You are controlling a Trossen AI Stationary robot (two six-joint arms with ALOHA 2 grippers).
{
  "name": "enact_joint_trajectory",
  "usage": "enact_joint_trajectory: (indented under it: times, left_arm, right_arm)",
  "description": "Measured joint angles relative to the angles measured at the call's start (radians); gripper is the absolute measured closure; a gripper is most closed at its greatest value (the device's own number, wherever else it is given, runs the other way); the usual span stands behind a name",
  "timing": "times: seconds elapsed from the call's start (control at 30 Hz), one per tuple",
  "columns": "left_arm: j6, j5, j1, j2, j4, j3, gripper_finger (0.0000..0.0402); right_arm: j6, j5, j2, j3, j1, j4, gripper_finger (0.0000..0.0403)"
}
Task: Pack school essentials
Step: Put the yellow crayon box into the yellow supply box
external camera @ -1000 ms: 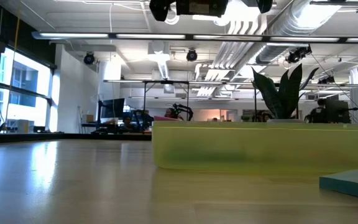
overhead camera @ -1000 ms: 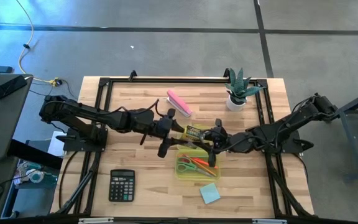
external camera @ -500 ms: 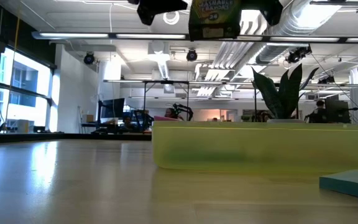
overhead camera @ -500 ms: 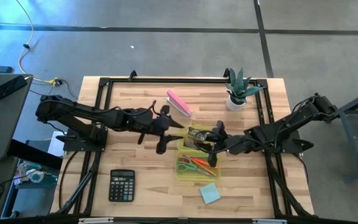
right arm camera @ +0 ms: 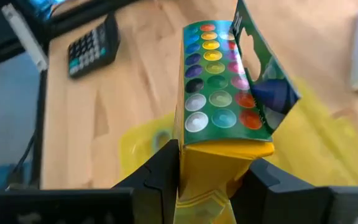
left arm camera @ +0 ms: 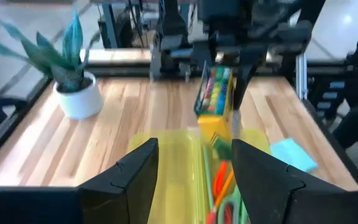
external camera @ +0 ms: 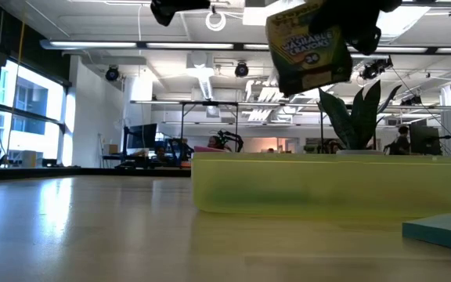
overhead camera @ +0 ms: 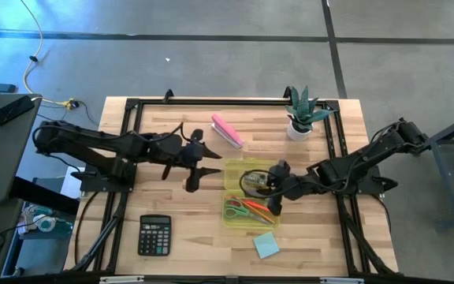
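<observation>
The crayon box (right arm camera: 225,118) has changed hands: a second ago both hands met over the yellow-green tray (overhead camera: 235,175), and now the right hand (overhead camera: 274,183) alone carries the box while the left hand (overhead camera: 199,163) has let go and backed away from the tray toward its own side of the bench (overhead camera: 172,126), fingers spread wide and empty. The handover looks done, which leaves the box to be lowered into the tray.

The right arm reaches in low across the bench, its hand clamped narrowly on the box's upper part and holding it in the air above the tray's far half, slightly tilted in the low view. The green-handled scissors (overhead camera: 238,210) and orange-red pens (overhead camera: 262,213) already lie in the tray's near half. The light blue note pad (overhead camera: 266,245) sits on the bench just beside the tray's near edge, not yet packed. The black calculator (overhead camera: 154,235) lies well apart from the tray, on the left arm's side
</observation>
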Motion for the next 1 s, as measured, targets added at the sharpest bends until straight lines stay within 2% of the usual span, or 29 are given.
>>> enact_joint_trajectory:
  times: [0.2,0.4,0.63,0.8,1.0]
  left_arm:
    - [-0.003,0.0,0.0,-0.008,-0.052,0.0,0.0213]
    - [0.0,0.0,0.0,0.001,-0.084,-0.001,0.0213]
    - [0.0,0.0,0.0,0.0,-0.08,-0.001,0.0213]
    - [0.0,0.0,0.0,0.0,-0.08,-0.001,0.0213]
    - [0.0,0.0,0.0,0.0,-0.08,-0.001,0.0213]
  right_arm:
    - [-0.001,-0.183,0.0,0.0,-0.046,-0.029,0.0303]
    - [-0.012,-0.298,0.0,0.0,-0.095,-0.034,0.0303]
    - [-0.095,-0.505,0.0,0.0,-0.143,-0.039,0.0304]
    - [-0.151,-0.518,0.0,0.0,-0.146,-0.045,0.0303]
    - [-0.205,-0.517,0.024,0.001,-0.146,-0.133,0.0306]
